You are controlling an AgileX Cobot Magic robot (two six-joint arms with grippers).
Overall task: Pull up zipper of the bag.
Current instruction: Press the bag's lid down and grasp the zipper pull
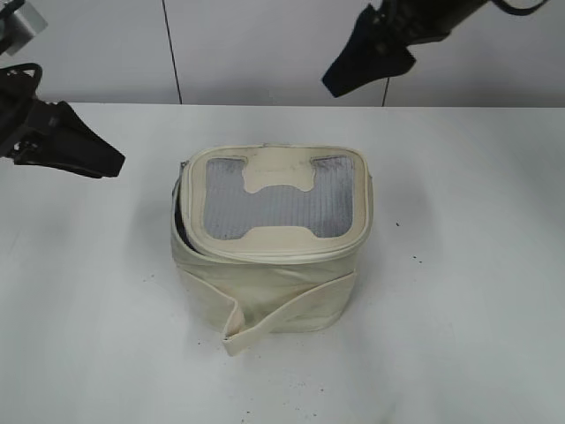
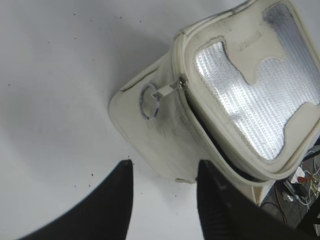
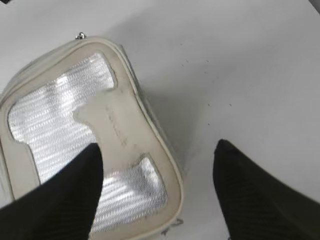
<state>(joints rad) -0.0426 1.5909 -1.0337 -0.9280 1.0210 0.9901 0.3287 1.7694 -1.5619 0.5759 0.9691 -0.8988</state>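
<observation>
- Bag [image 1: 272,252] stands upright on the white table [image 1: 468,265], mesh lid on top and its strap band [image 1: 265,320] hanging loose across the front.
- Zipper [image 2: 186,107] gapes along the bag's left side — a ring pull [image 2: 151,100] lies at the corner.
- Left gripper [image 2: 165,200], fingers spread, hovers left of the bag, touching nothing.
- Right gripper [image 3: 157,175], also spread wide, hangs above the bag's right rear — empty.

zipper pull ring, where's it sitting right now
In the left wrist view the silver zipper pull ring hangs on the cream bag at its upper-left corner, just below the lid edge, above the open left gripper.
</observation>
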